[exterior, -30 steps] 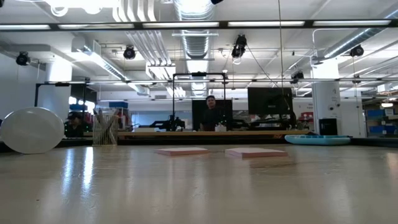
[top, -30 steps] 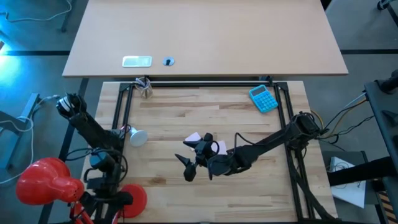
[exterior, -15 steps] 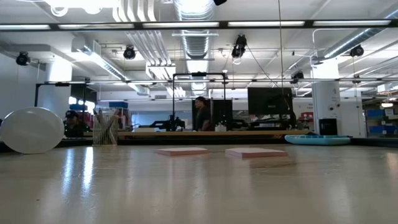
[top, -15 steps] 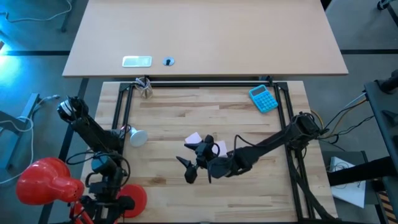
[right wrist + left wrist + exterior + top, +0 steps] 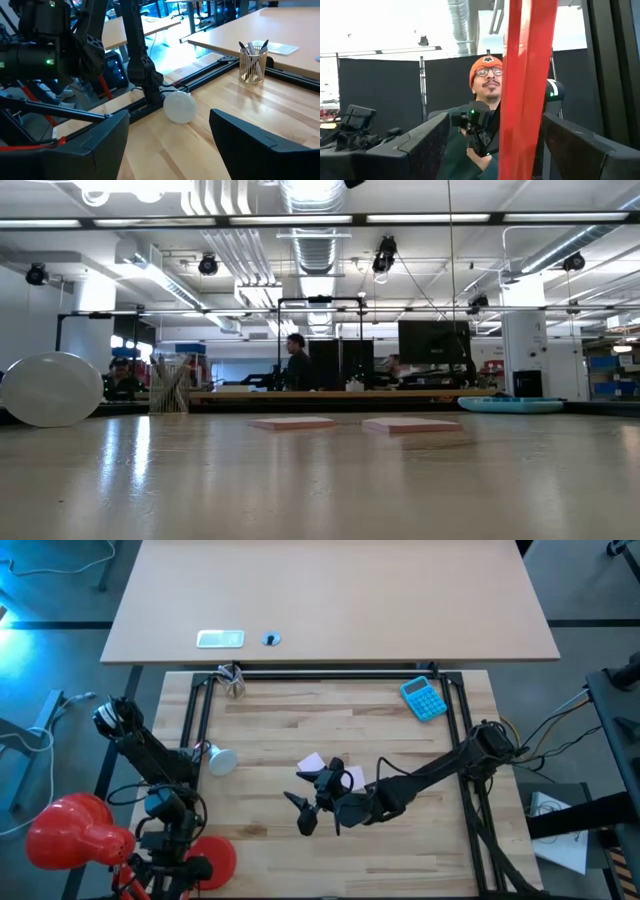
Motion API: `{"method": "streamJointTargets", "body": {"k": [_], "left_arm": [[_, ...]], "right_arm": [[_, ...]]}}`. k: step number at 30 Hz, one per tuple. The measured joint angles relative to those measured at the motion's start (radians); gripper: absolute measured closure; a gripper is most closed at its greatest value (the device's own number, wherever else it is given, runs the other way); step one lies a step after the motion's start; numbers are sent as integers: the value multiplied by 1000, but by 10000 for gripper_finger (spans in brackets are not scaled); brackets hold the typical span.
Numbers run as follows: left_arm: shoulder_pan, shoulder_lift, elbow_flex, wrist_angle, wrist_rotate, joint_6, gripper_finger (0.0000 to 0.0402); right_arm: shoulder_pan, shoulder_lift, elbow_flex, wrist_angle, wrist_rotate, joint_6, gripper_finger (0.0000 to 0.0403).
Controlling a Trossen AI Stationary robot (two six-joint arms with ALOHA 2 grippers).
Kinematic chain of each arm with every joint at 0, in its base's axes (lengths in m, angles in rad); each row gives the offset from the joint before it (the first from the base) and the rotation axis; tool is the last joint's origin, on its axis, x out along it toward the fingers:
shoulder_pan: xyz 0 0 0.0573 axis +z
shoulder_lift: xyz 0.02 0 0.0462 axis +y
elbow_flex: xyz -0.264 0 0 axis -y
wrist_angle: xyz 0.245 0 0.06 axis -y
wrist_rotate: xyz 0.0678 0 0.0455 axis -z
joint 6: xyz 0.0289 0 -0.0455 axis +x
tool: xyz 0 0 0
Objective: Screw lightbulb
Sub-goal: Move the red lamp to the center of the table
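The lightbulb (image 5: 220, 760) lies on the table (image 5: 400, 740) near its left edge. The right end effector (image 5: 312, 802), fingers apart, should approach squarely and grip gently before closing.

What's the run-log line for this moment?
lightbulb: on table, left edge, ungrasped | left pincer: open around red lamp pole | right pincer: open, mid-table
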Motion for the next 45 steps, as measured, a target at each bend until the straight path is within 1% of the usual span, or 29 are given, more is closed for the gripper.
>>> {"method": "streamJointTargets", "body": {"k": [7, 12, 16, 23, 25, 28, 37, 38, 45], "left_arm": [[-3, 8, 6, 0, -76, 3, 99], [-19, 41, 41, -1, -40, 3, 116], [-24, 61, 62, -3, -37, 3, 132], [-28, 47, 65, 0, -44, 2, 159], [-29, 39, 64, 0, -47, 1, 176], [-29, 32, 64, -1, -47, -6, 214], [-30, 27, 64, 2, -49, -33, 366], [-28, 24, 64, 0, -39, -42, 374], [16, -5, 57, -17, 23, -61, 375]], "right_arm": [[0, 0, 0, 0, 0, -1, 151], [0, 0, 0, 0, 0, 0, 166], [0, 0, 0, 0, 0, 0, 177], [2, 0, 0, 0, 0, 6, 189], [3, 0, 0, 0, 0, 7, 192], [5, 0, 0, -1, 0, 7, 192], [6, 0, 0, -2, 0, 8, 198], [6, 0, 0, -2, 0, 8, 199], [6, 0, 0, -1, -8, 41, 199]]}}
